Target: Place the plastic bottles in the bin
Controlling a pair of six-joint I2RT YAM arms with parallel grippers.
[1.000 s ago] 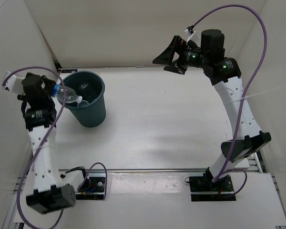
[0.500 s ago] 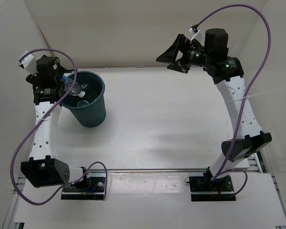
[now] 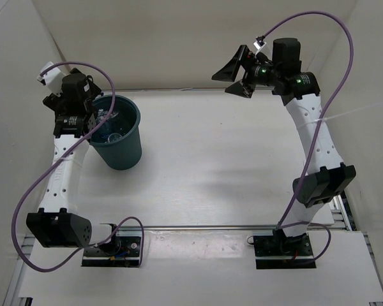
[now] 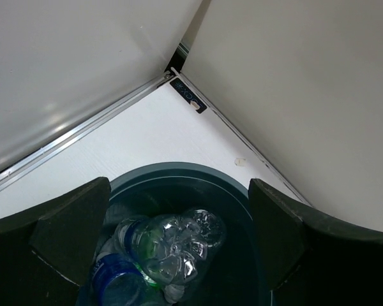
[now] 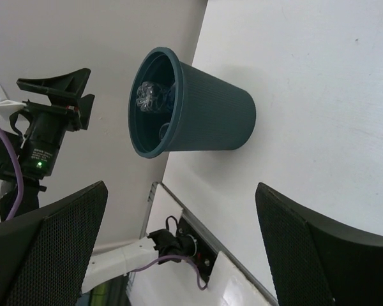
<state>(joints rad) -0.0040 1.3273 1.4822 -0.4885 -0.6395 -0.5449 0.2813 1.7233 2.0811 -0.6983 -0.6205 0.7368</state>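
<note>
The bin [image 3: 124, 150] is a dark teal bucket at the table's far left. Several plastic bottles [image 3: 110, 125] lie inside it. From the left wrist view I look slantwise into the bin [image 4: 179, 171] at a clear bottle [image 4: 179, 245] lying on top and a blue-labelled bottle [image 4: 118, 280] beside it. My left gripper [image 3: 94, 118] hangs open over the bin's left rim with nothing between its fingers [image 4: 73, 223]. My right gripper [image 3: 233, 79] is open and empty, raised high at the far right, well away from the bin [image 5: 210, 115].
White walls enclose the table on the left, back and right. A corner seam with a small black bracket [image 4: 188, 95] lies just behind the bin. The arm bases [image 3: 112, 245] sit on the near rail.
My left gripper opened and let go of the clear bottle, which now lies in the bin. The left arm swung back over the rim. The right arm barely shifted.
</note>
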